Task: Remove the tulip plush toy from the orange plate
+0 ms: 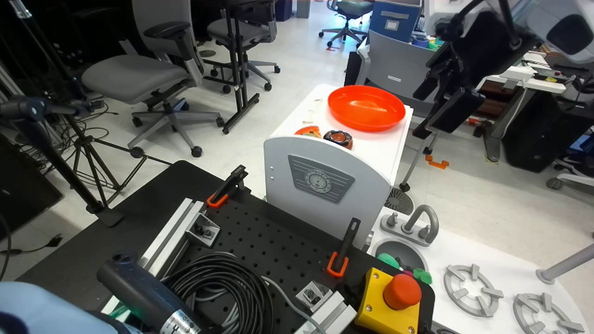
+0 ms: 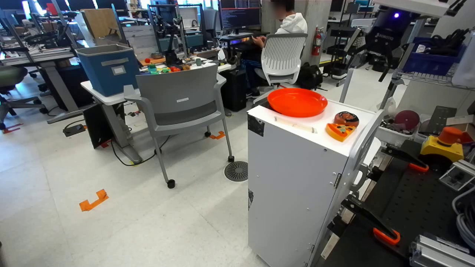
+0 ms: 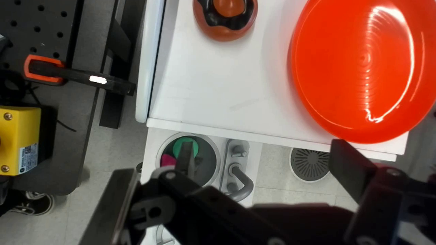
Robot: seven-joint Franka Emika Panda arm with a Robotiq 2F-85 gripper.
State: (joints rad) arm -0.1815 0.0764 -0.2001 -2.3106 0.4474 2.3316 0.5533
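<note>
Fingers [image 3: 351, 170] of the gripper [image 3: 264, 149] stand wide apart as we look down from the wrist, and in both exterior views we see them raised away from the orange plate [image 3: 357, 71]. The plate rests face up on the white cabinet [image 2: 297, 178]. Below the cabinet top, in the sink [image 3: 208, 160] beside the faucet [image 3: 242, 182], we make out a magenta patch that we take for the tulip plush toy [image 3: 167, 160]; it lies next to a round green thing [image 3: 177, 146], and a finger hides part of the sink. On the cabinet, near the plate, a round brown-and-black item [image 2: 346, 118] lies just beside an orange pizza slice [image 2: 339, 131]. Behind, in an exterior view, a person in a white hoodie [image 2: 295, 24] sits on a chair [image 2: 282, 55].
</note>
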